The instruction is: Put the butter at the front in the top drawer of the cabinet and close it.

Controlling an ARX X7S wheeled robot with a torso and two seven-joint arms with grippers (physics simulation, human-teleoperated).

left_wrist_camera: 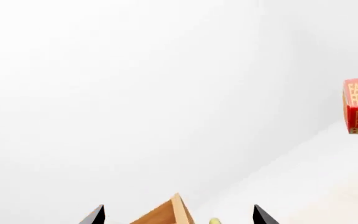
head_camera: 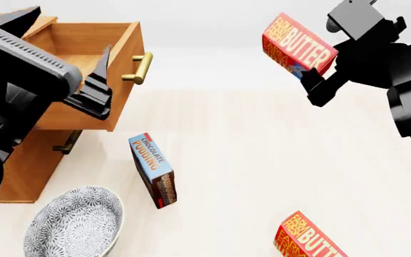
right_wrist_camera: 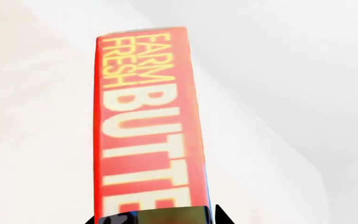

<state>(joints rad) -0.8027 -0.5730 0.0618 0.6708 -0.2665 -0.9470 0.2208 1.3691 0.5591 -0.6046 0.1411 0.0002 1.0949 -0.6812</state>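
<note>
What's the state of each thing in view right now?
top drawer: pulled open
lower drawer: shut
held butter: lifted off the floor in right gripper
second butter: lying on the floor
pudding box: standing on edge, tilted
bowl: upright
left gripper: open, beside the drawer front

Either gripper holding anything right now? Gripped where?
Right gripper holds a butter carton by one end, lifted off the table. Left gripper is open, holding nothing, beside the top drawer.
</note>
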